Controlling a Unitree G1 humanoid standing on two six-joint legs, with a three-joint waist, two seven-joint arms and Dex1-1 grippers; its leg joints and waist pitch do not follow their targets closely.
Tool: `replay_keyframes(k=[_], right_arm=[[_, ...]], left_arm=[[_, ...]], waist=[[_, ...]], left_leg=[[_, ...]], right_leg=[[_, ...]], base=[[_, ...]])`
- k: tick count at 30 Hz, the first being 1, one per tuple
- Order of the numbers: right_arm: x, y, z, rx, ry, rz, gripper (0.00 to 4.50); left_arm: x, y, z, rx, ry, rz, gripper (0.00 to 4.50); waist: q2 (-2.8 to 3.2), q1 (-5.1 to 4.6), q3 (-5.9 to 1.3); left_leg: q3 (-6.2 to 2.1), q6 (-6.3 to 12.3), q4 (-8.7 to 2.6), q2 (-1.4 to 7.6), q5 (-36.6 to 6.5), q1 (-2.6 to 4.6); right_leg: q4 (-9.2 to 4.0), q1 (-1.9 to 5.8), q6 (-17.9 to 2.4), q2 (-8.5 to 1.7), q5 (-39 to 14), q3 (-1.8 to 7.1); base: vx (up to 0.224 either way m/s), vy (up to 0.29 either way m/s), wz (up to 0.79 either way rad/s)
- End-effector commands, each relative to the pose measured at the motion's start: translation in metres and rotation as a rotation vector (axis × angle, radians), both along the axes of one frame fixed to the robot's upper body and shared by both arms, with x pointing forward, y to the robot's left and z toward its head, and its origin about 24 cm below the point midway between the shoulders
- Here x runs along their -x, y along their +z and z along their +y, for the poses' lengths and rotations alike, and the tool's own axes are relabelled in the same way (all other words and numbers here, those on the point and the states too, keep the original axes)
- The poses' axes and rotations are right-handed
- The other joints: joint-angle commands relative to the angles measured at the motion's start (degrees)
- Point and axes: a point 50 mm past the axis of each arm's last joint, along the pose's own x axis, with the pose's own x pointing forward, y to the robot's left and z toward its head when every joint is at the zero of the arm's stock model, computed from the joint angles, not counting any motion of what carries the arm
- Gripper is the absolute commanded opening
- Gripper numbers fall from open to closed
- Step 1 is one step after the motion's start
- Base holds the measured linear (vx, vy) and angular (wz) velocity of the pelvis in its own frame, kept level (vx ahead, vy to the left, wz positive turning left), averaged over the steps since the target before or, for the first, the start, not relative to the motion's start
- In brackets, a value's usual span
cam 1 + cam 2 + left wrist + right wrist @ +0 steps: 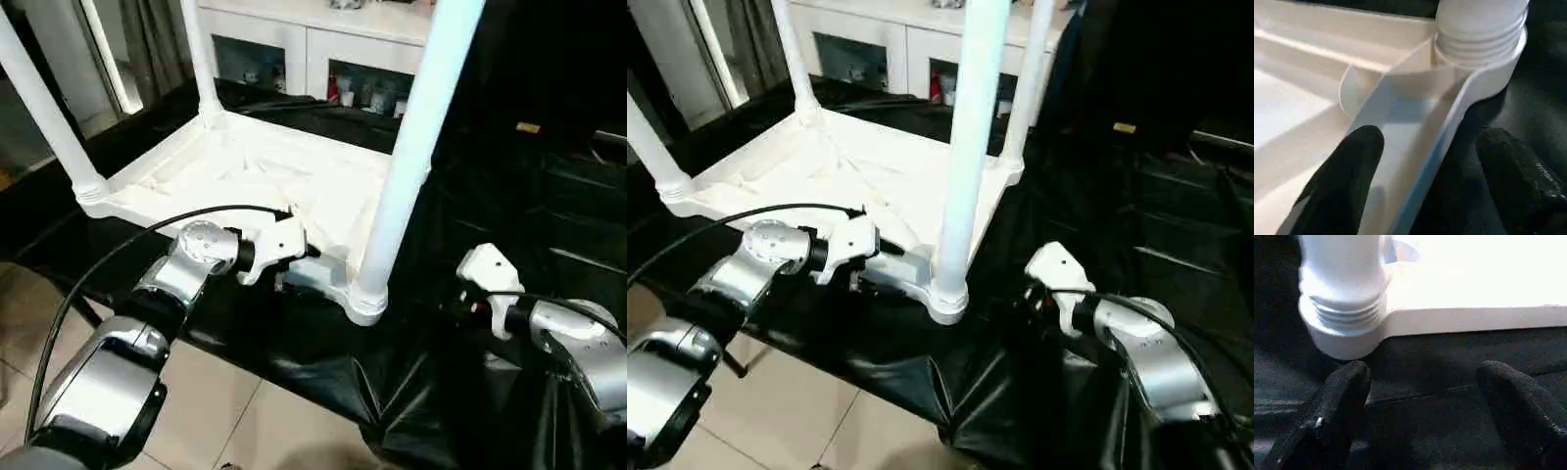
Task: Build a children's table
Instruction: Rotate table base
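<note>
The table top [245, 171] is lying upside down on the black sheet [323, 352] with all four legs [407, 147] standing in the corner sockets, and its near rim is being straddled, not yet clamped, by the left claw [1420, 171], one finger [1347, 171] inside and one outside. The right claw [1420, 401] is being held wide and empty just short of the near corner socket [1342, 323]. A firm bite on the rim beside that socket is judged best before any lifting, since free room is being limited by the sheet's edge over the tiled floor [225, 411] and by the cabinet [323, 39] behind.
</note>
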Motion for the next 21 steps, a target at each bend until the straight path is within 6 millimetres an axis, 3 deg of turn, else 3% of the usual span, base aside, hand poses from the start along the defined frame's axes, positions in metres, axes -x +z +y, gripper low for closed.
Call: replay_keyframes(k=[1, 7, 8, 9, 10, 12, 13, 17, 18, 21], right_arm=[[0.004, 0.006, 0.000, 0.010, 0.021, 0.001, 3.92], [0.010, 0.008, -0.004, 0.033, 0.018, 0.011, 3.92], [0.011, 0.008, -0.005, 0.035, 0.017, 0.012, 3.92], [0.012, 0.009, -0.005, 0.039, 0.019, 0.014, 3.92], [0.012, 0.009, -0.005, 0.039, 0.019, 0.014, 3.92], [0.013, 0.009, -0.006, 0.045, 0.022, 0.017, 3.92], [0.014, 0.009, -0.006, 0.047, 0.020, 0.018, 3.92], [0.015, 0.010, -0.006, 0.048, 0.017, 0.019, 3.92], [0.016, 0.010, -0.007, 0.050, 0.014, 0.019, 3.92], [0.018, 0.009, -0.007, 0.061, 0.007, 0.023, 3.92]], left_arm=[[-0.005, 0.004, -0.007, -0.049, -0.024, -0.052, 3.25], [-0.009, 0.002, -0.012, -0.085, -0.001, -0.075, 2.69], [-0.009, 0.002, -0.012, -0.083, 0.004, -0.077, 2.63], [-0.010, 0.002, -0.014, -0.078, 0.010, -0.080, 2.58], [-0.010, 0.002, -0.014, -0.078, 0.010, -0.080, 2.58], [-0.010, 0.002, -0.015, -0.074, 0.014, -0.083, 2.33], [-0.010, 0.000, -0.013, -0.091, 0.013, -0.077, 2.25], [-0.010, -0.001, -0.012, -0.106, 0.011, -0.071, 1.89], [-0.010, -0.001, -0.011, -0.122, 0.010, -0.063, 1.77], [-0.010, -0.003, -0.010, -0.139, 0.009, -0.028, 1.59]], waist=[[0.03, 0.25, -4.23], [-0.23, 0.49, -4.09], [0.05, 0.54, -4.07], [-0.12, 0.46, -4.04], [0.28, 0.49, -4.06], [0.04, 0.44, -3.97], [0.31, 0.37, -3.95], [0.22, 0.39, -3.92], [0.64, 0.41, -3.90], [0.45, 0.36, -3.89]], left_leg=[[0.09, 4.31, -3.46, 0.64, -10.83, 0.62], [0.13, 4.44, -3.41, 0.55, -10.72, 0.54], [0.11, 4.38, -3.42, 0.58, -10.86, 0.60], [0.11, 4.27, -3.47, 0.61, -11.32, 0.59], [0.12, 4.15, -3.43, 0.59, -11.60, 0.70], [0.08, 3.84, -3.52, 0.57, -12.80, 0.70], [0.06, 3.67, -3.57, 0.58, -13.15, 0.76], [0.01, 3.76, -3.57, 0.56, -12.81, 0.65], [-0.01, 3.67, -3.55, 0.52, -12.89, 0.68], [-0.04, 3.64, -3.61, 0.54, -12.95, 0.61]], right_leg=[[-3.99, 3.53, -14.60, -2.57, -4.98, 1.76], [-4.21, 3.64, -14.30, -2.54, -5.69, 1.81], [-4.24, 3.60, -14.27, -2.62, -6.06, 1.82], [-4.38, 3.57, -14.22, -2.63, -6.88, 1.79], [-4.42, 3.49, -14.29, -2.59, -7.16, 1.79], [-4.68, 3.52, -14.03, -2.57, -9.01, 1.73], [-4.83, 3.49, -13.74, -2.53, -9.64, 1.74], [-4.82, 3.47, -13.29, -2.58, -10.48, 1.73], [-4.87, 3.43, -13.27, -2.60, -10.70, 1.73], [-4.90, 3.47, -13.42, -2.57, -10.54, 1.69]], base=[[0.000, 0.000, 0.00], [0.000, 0.000, 0.00], [0.000, 0.000, 0.00], [0.000, 0.000, 0.00], [0.000, 0.000, 0.00], [0.000, 0.000, 0.00], [0.000, 0.000, 0.00], [0.000, 0.000, 0.00], [0.000, 0.000, 0.00], [0.000, 0.000, 0.00]])
